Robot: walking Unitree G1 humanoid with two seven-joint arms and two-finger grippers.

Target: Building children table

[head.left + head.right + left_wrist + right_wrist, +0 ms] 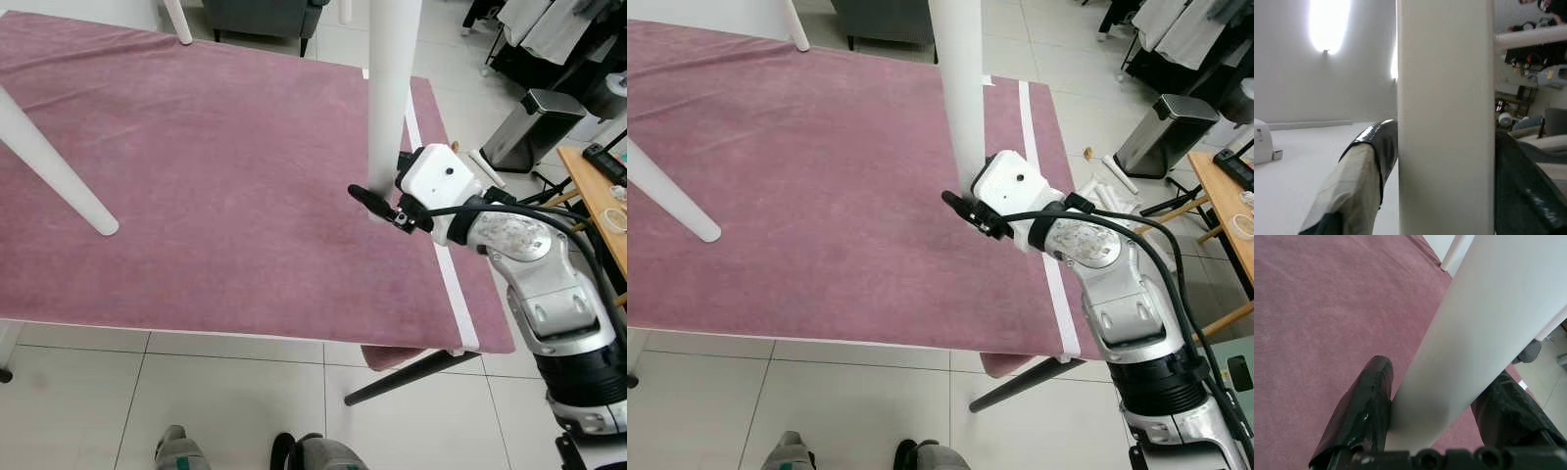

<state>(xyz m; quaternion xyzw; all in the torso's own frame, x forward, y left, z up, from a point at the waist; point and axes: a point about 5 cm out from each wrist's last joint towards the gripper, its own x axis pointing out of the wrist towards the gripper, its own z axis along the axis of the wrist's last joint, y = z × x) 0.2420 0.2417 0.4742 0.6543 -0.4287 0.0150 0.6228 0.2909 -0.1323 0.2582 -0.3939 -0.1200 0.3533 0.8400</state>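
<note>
Gripping the upright white table leg (389,108) between both fingers, our right gripper (384,208) steadies its base against the maroon-covered tabletop (216,196) just below, while our left gripper (1444,161) clamps the white table's flat edge.

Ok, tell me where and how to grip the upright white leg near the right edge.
Grip the white leg low on its round shaft, just above the maroon cloth, coming in level from the robot's right, fingers either side. It stands upright and looks smooth, so a low side pinch should steady it best. The right gripper sits there now.
</note>
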